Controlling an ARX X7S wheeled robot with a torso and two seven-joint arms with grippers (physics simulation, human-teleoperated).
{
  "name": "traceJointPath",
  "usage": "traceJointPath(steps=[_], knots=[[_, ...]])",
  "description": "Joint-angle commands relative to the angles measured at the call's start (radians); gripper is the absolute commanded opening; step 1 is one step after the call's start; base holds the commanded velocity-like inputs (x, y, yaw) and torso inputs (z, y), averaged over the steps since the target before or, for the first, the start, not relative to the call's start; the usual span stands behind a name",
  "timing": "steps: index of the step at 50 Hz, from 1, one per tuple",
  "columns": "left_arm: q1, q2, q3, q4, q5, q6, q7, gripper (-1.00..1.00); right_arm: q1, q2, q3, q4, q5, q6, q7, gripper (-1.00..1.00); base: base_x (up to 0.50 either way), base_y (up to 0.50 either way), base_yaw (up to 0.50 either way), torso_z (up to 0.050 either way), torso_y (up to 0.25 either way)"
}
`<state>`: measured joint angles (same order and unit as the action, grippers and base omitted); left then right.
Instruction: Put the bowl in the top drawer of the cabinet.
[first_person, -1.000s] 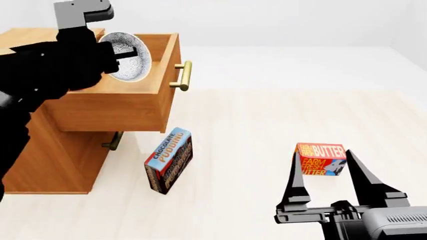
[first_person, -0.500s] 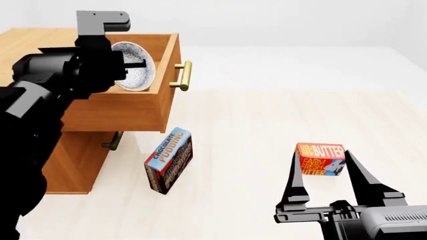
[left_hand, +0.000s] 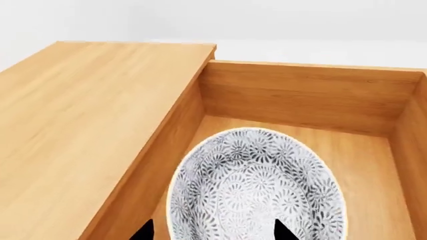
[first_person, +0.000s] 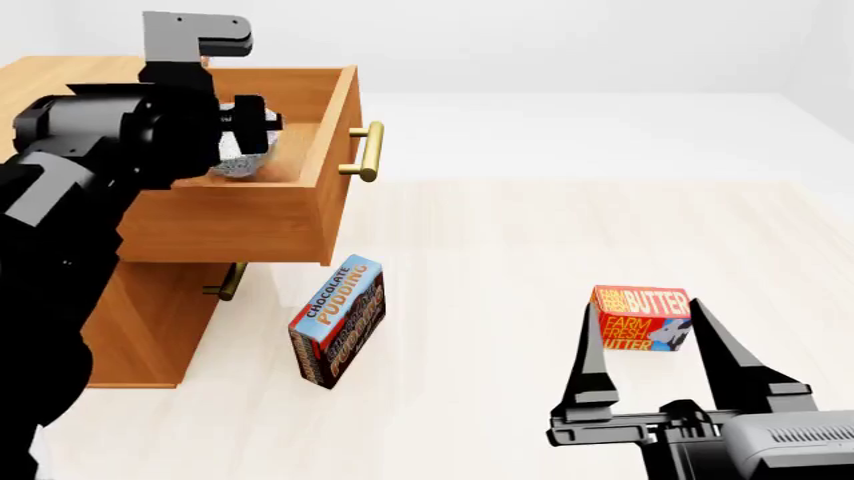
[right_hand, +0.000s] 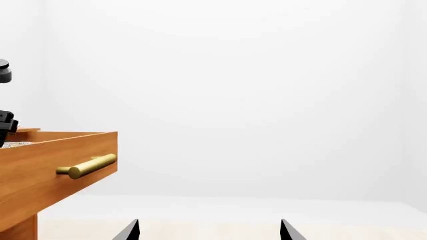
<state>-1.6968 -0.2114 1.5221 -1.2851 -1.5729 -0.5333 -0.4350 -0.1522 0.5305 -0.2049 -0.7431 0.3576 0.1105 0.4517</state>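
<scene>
The speckled white bowl (left_hand: 257, 187) lies on the floor of the pulled-out top drawer (left_hand: 307, 97) of the cabinet (first_person: 140, 320). In the head view a good part of the bowl (first_person: 240, 164) shows behind the left gripper. My left gripper (left_hand: 213, 232) hangs over the drawer, open, its fingertips (left_hand: 144, 231) spread wide on either side of the bowl's near part. In the head view the left gripper (first_person: 254, 125) sits just above the bowl. My right gripper (first_person: 645, 312) is open and holds nothing, low over the floor.
A butter box (first_person: 643, 318) stands on the floor between and beyond the right fingers. A chocolate pudding box (first_person: 338, 320) stands tilted near the cabinet's lower drawer handle (first_person: 224, 283). The top drawer's brass handle (first_person: 364, 150) juts toward the open floor.
The bowl, held tipped on its edge in the left gripper before, now lies lower inside the top drawer and the left fingers stand apart. The right arm has not moved.
</scene>
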Motion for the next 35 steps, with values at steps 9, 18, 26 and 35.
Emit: traceJointPath(steps=[9, 18, 26, 35], knots=[[-0.065, -0.145, -0.027, 0.340, 0.013, 0.038, -0.187, 1.00, 0.003, -0.003, -0.011, 0.009, -0.003, -0.006, -0.001, 1.00, 0.00, 0.00, 0.00, 0.000, 0.000], [-0.162, -0.263, -0.066, 0.696, 0.027, 0.074, -0.312, 1.00, 0.001, -0.003, -0.015, 0.013, -0.004, -0.011, -0.002, 1.00, 0.00, 0.00, 0.00, 0.000, 0.000], [-0.208, -0.302, -0.089, 0.825, 0.014, 0.061, -0.357, 1.00, -0.002, -0.002, -0.017, 0.011, -0.005, -0.013, -0.001, 1.00, 0.00, 0.00, 0.00, 0.000, 0.000], [-0.218, -0.376, -0.104, 0.993, -0.016, 0.035, -0.415, 1.00, -0.006, 0.005, -0.012, -0.004, -0.001, -0.010, 0.004, 1.00, 0.00, 0.00, 0.00, 0.000, 0.000]])
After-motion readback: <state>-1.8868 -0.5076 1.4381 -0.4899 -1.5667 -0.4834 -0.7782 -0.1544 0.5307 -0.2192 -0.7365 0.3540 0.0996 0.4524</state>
